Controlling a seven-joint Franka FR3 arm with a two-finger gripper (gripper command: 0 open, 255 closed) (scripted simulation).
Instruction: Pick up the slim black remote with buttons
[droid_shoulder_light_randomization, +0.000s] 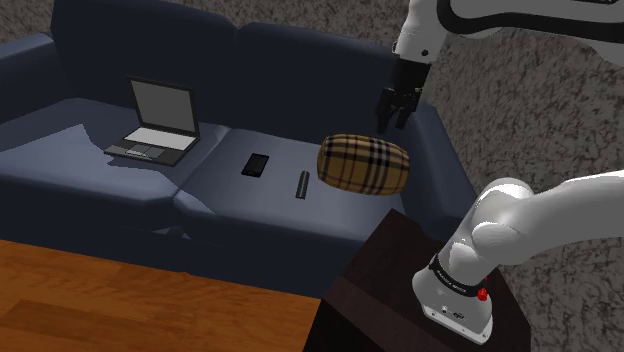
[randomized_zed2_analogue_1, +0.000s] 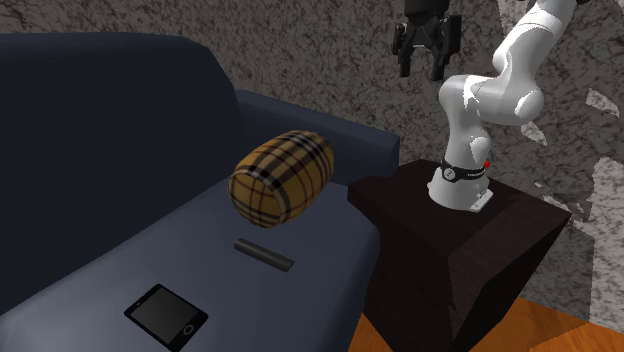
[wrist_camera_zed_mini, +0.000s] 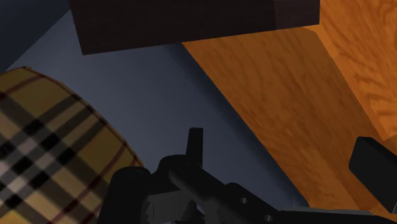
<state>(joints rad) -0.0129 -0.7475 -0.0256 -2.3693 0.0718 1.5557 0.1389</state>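
- Black slim bar-shaped remote (droid_shoulder_light_randomization: 302, 184) lies flat on the dark blue sofa (droid_shoulder_light_randomization: 90, 170) seat, just beside the tan plaid barrel-shaped cushion (droid_shoulder_light_randomization: 363, 163), with bare seat around it that leaves room for a grasp from above.
- All-black pincer (droid_shoulder_light_randomization: 393, 122) hangs above the cushion, released and empty, probably high enough to clear it.
- Flat black phone (droid_shoulder_light_randomization: 256, 165) lies beyond the remote from the cushion, a possible decoy.

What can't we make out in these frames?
- Buttons on the remote: too small, shoulder and second exterior views.
- The sofa seat under the plaid cushion: hidden by the cushion, all views.
- The arm above the gripper: cut off by the second exterior view's top edge.
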